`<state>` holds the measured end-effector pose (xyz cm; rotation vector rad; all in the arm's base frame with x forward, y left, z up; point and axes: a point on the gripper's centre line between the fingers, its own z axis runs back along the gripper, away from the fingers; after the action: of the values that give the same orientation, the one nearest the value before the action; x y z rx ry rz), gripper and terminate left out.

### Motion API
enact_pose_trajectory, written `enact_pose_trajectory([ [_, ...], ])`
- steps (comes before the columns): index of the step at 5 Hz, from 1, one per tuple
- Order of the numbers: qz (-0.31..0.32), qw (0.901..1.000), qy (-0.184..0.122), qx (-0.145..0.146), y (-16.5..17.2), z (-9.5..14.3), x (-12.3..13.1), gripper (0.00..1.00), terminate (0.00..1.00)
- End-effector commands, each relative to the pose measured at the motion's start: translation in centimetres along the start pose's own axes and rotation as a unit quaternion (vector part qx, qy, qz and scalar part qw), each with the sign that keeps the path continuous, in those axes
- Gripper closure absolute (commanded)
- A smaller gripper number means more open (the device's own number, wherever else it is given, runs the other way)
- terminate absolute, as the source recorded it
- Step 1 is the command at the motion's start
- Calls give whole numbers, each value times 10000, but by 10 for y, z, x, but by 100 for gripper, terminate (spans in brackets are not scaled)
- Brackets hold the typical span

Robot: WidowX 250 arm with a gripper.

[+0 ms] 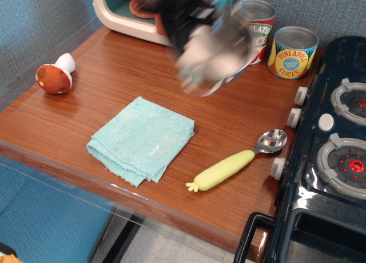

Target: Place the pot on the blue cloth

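The shiny steel pot (214,57) hangs in the air above the wooden counter, blurred by motion, up and to the right of the blue cloth. My gripper (191,31) is a dark blur at the pot's upper left rim and carries it; its fingers cannot be made out singly. The blue cloth (143,139) lies flat and folded near the counter's front edge, with nothing on it.
A yellow-handled spoon (237,163) lies right of the cloth. A tomato sauce can (258,24) and a pineapple can (293,51) stand at the back. A toy mushroom (55,74) lies at the left, a toy microwave (123,11) at the back, a black stove (334,143) at the right.
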<state>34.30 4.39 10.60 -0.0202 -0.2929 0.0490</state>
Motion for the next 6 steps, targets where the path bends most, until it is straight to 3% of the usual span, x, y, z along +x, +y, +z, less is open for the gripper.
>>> enact_pose_trajectory([
  [1, 55, 9997, 159, 200, 38, 4, -46, 100, 0],
  [2, -31, 9995, 297, 92, 41, -3, -48, 100, 0],
  [3, -187, 9977, 616, 219, 41, -16, -52, 100, 0],
  [5, -237, 9951, 951, 138, 44, -33, -62, 100, 0],
  [6, -237, 9949, 970, 128, 44, -34, -63, 0, 0],
])
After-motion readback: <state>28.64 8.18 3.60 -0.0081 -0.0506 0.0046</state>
